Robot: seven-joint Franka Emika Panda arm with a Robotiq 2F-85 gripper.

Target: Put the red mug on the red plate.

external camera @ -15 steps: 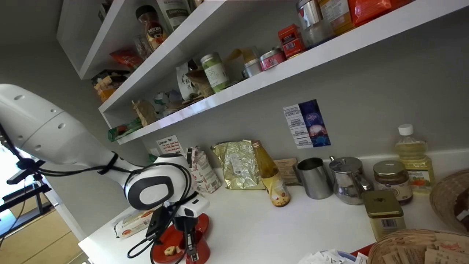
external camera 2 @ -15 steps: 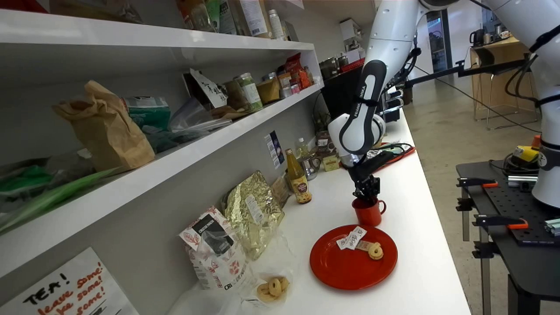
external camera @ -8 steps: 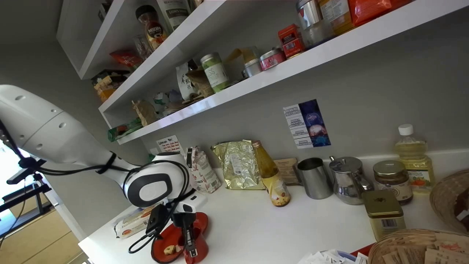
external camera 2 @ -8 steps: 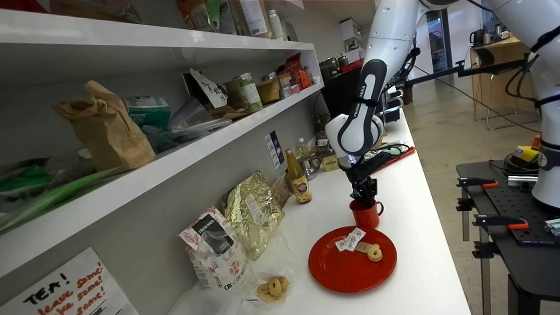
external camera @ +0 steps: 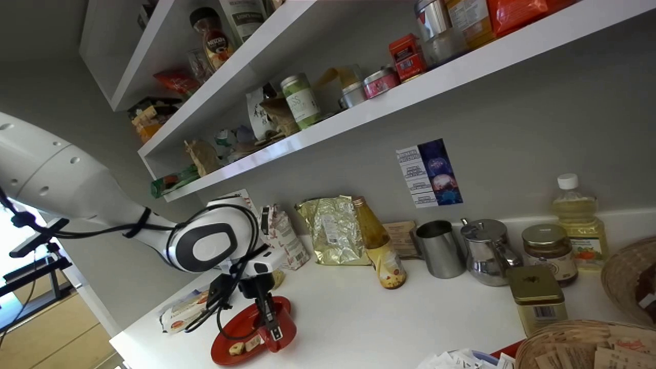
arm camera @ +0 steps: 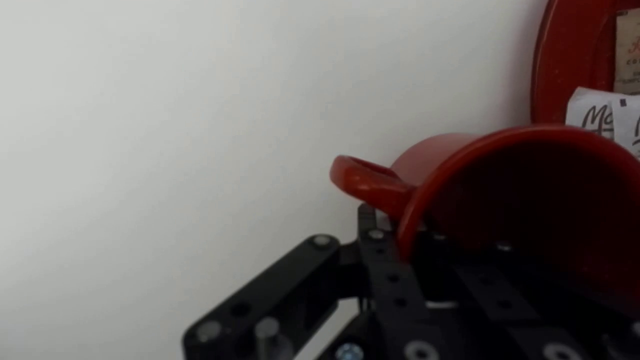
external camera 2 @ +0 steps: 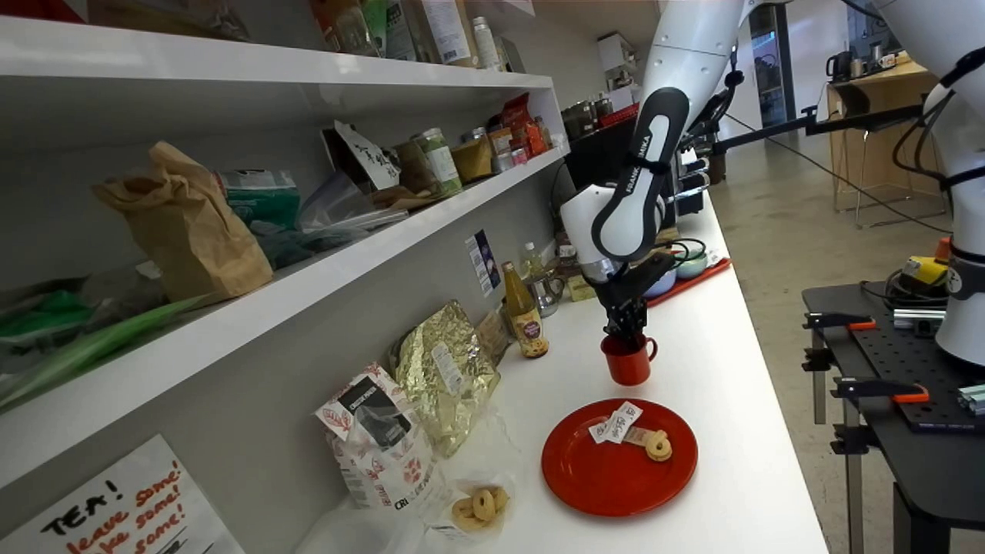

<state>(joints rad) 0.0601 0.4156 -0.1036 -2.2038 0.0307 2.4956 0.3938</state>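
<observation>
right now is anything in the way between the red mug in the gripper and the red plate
Nothing visible stands between the red mug, held in the gripper, and the red plate. On its face lie paper packets and pale ring-shaped food, so a bare spot may suit better.

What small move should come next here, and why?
Probably carry the red mug over toward the bare part of the red plate, clearing its rim. The gripper pinches the mug's wall, but in an exterior view white counter shows between mug and plate, and white packets and a ring-shaped snack take up some of the plate's face.
</observation>
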